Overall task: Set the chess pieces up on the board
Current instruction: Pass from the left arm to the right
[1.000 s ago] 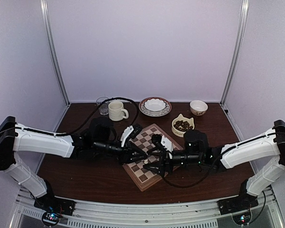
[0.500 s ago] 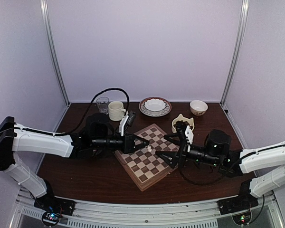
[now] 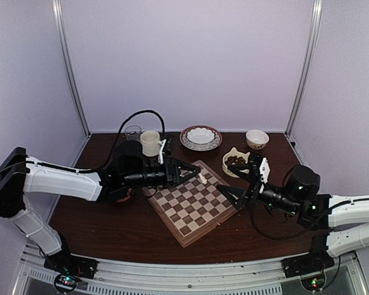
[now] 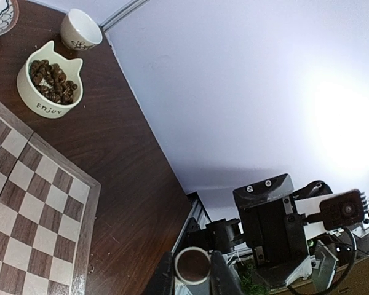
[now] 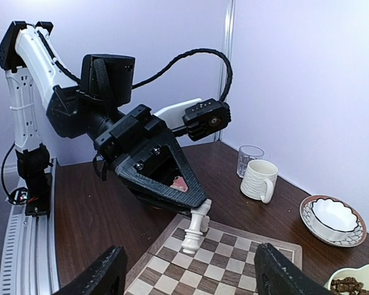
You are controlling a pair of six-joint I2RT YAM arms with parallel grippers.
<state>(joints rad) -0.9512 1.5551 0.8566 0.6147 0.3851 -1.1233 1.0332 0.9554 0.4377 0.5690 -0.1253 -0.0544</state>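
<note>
The checkered wooden board lies at the table's middle, turned like a diamond. My left gripper is shut on the base of one cream chess piece, which hangs tilted high above the board. The right wrist view shows that chess piece under the left gripper, its top pointing down over the board. From the left wrist I see the chess piece's round base between the fingers of the left gripper. My right gripper stands open and empty off the board's right edge.
A cat-shaped bowl of dark brown bits sits right of the board. A small bowl, a patterned plate, a ribbed mug and a glass line the back. The glass and mug stand close together.
My left gripper carried the chess piece up and toward the board's far right side. My right arm pulled back to the right, off the board.
</note>
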